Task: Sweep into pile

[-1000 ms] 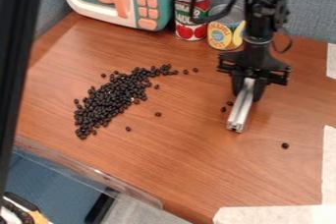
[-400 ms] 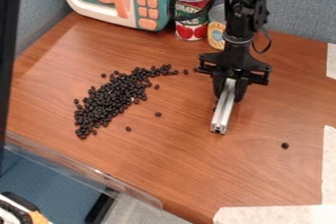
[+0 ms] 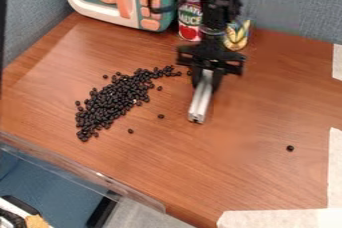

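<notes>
Toward the near right of our bench [image 3: 260,182], we see a stray bean [image 3: 290,148]. Farther in, our metal bar [image 3: 200,99] slants lengthwise away from us, the bean pile [image 3: 113,103] to its left — a loose bean [image 3: 161,116] between. Our claw [image 3: 205,79] is narrowed onto the bar's far end. Behind stand a red can [image 3: 190,22], a yellow can [image 3: 237,36] and a toy microwave [image 3: 150,6] — clear of a leftward sweep, we judge.

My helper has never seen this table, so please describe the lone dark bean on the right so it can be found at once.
On the brown table, find the lower pale strip at the right edge. A little left of it is one small black bean. It lies alone, right of the claw, while the pile is on the left.
</notes>
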Controlling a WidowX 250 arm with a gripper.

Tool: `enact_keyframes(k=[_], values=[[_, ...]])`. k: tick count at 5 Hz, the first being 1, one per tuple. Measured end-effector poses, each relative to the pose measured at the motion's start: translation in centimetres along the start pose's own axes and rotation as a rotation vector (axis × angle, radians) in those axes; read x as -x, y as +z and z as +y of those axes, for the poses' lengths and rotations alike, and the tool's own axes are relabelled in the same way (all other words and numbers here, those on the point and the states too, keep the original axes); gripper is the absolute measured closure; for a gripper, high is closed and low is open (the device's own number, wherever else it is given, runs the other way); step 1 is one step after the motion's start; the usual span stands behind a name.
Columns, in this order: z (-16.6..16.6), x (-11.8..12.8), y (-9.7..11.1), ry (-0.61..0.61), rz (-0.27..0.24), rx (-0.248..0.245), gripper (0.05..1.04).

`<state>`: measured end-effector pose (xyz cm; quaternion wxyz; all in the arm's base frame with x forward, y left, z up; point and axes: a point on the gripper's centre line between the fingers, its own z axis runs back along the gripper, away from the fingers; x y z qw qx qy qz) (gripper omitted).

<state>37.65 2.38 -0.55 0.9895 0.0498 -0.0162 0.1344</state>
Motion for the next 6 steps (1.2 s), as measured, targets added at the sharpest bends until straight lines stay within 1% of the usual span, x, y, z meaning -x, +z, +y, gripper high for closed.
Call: enact_keyframes(k=[2,3,5,6], values=[[2.6,0.1,-0.3,0.065,-0.006,-0.005,0.713],[4.5,0.9,-0.3,0.124,-0.010,-0.030,0.713],[9.1,4.2,-0.6,0.305,-0.016,-0.068,0.713],[10.2,5.2,-0.6,0.339,-0.012,-0.081,0.713]])
